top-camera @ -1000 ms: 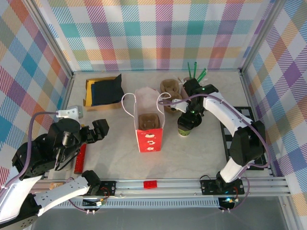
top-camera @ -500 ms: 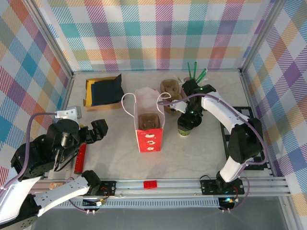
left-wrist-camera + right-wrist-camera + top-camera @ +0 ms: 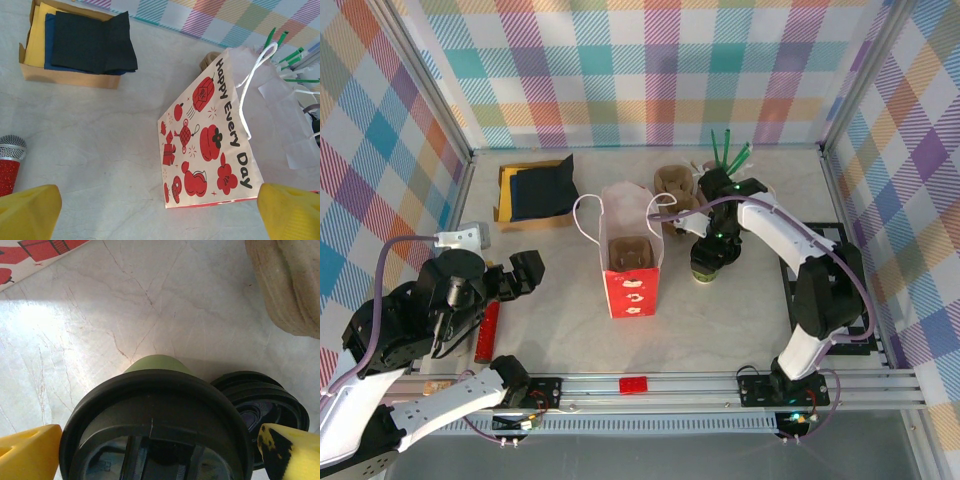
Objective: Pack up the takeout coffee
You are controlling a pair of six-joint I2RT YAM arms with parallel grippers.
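Standing upright on the pale marbled table (image 3: 740,320), right of centre: one takeout coffee (image 3: 156,365), a dark-green paper cup under a round black lid. Position: just right of the gift bag (image 3: 632,285), near a brown cardboard carrier (image 3: 672,182), directly under the right gripper (image 3: 157,457).

Right gripper: jaws spread wide, one yellow fingertip (image 3: 27,452) on each side of the lid, the cup between them. Each tip sits just beside the rim; contact cannot be told.

Black ridged disc (image 3: 267,405): lid-like, lying flat just beside the cup, near one fingertip.

Gift bag: white and red, "Happy Every Day" on its side, upright, mouth open, white cord handles; a brown cardboard insert (image 3: 628,252) inside.

Left gripper (image 3: 160,217): jaws wide, holding nothing, high over the table, well apart from the cup, the bag ahead of it.

Red microphone (image 3: 9,165): lying beside the left gripper.

Cardboard box (image 3: 65,77) of folded dark and yellow napkins: far left corner.

Green straws (image 3: 730,150): at the back wall, behind the cup.
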